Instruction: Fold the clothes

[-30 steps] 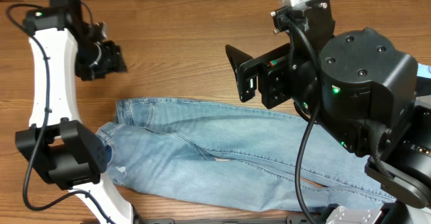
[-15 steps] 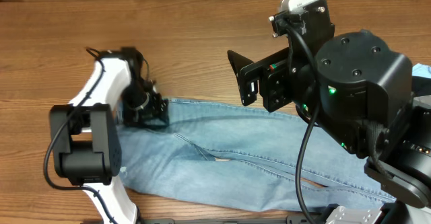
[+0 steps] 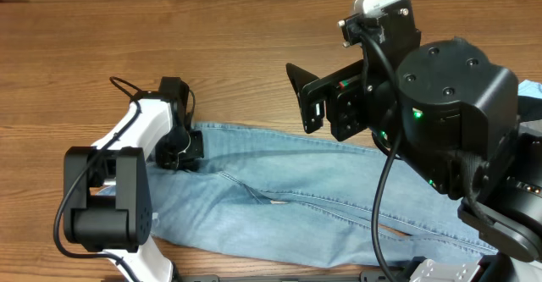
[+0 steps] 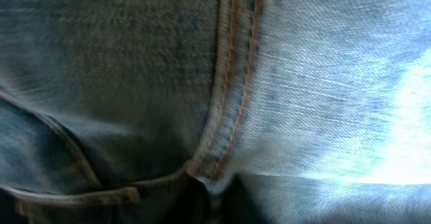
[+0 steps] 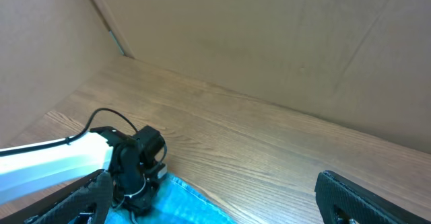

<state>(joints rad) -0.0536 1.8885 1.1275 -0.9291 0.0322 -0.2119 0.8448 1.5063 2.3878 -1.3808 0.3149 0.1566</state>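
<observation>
Jeans (image 3: 296, 206), 1 pair, lie flat on the table (image 3: 212, 45). 2 grippers: the left gripper (image 3: 180, 151) pinches them at a seam; the right gripper (image 5: 212, 194) hangs above, fingers spread wide.

The jeans (image 3: 322, 206) are lying across the near part of the table (image 3: 212, 53), running left to right. The left gripper (image 3: 179, 151) is sitting on their far left corner. The right gripper (image 3: 305, 96) is hanging behind the jeans, right of centre. A cardboard wall (image 5: 269, 35) is standing behind the table.
</observation>
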